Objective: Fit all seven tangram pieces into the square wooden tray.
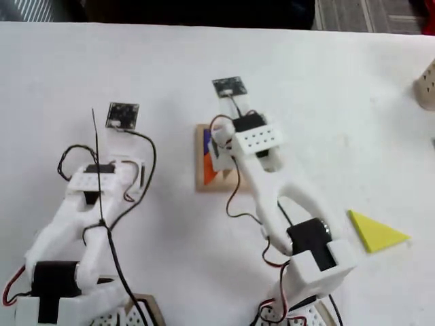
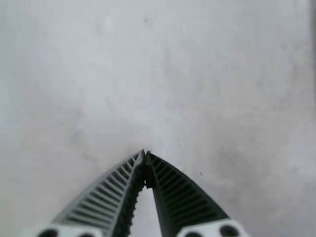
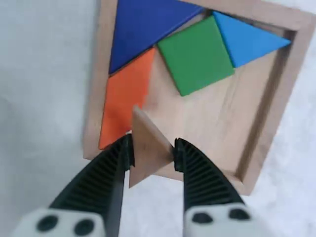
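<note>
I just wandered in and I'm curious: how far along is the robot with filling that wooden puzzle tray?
Done: four pieces lie in the tray: dark blue triangle, orange piece, green square, light blue triangle. In hand: the right gripper holds a wood-coloured triangle over the tray's edge. Left: seating that one, plus the yellow triangle lying on the table. The left gripper is shut, empty.

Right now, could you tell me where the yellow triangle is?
In the high view the yellow triangle lies on the table right of the right arm, apart from the wooden tray.
</note>
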`<state>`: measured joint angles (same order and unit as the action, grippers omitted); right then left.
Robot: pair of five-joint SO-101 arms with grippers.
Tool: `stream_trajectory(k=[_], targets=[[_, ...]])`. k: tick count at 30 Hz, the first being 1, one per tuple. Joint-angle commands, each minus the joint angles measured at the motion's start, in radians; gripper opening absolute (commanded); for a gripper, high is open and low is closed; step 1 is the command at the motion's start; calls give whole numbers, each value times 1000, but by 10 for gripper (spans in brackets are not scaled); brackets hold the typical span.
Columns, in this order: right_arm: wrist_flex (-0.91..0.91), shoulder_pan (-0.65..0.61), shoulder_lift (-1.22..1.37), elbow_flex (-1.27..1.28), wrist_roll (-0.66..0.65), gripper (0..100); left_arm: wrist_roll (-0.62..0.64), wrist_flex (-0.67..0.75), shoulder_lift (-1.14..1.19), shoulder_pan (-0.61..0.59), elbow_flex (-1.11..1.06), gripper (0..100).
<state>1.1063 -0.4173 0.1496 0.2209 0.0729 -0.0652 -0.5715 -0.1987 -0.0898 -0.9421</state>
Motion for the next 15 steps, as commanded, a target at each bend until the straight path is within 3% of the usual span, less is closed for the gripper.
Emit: stream_trajectory(k=[1,9,15], targets=[[-73,5,-56,20,6,36,0,14,-44,-10,31,24],[-119,19,59,-25,-8,72,0,14,-44,-8,31,24],[-18,22,208,-196,-35,78,0,14,-44,-10,31,24]])
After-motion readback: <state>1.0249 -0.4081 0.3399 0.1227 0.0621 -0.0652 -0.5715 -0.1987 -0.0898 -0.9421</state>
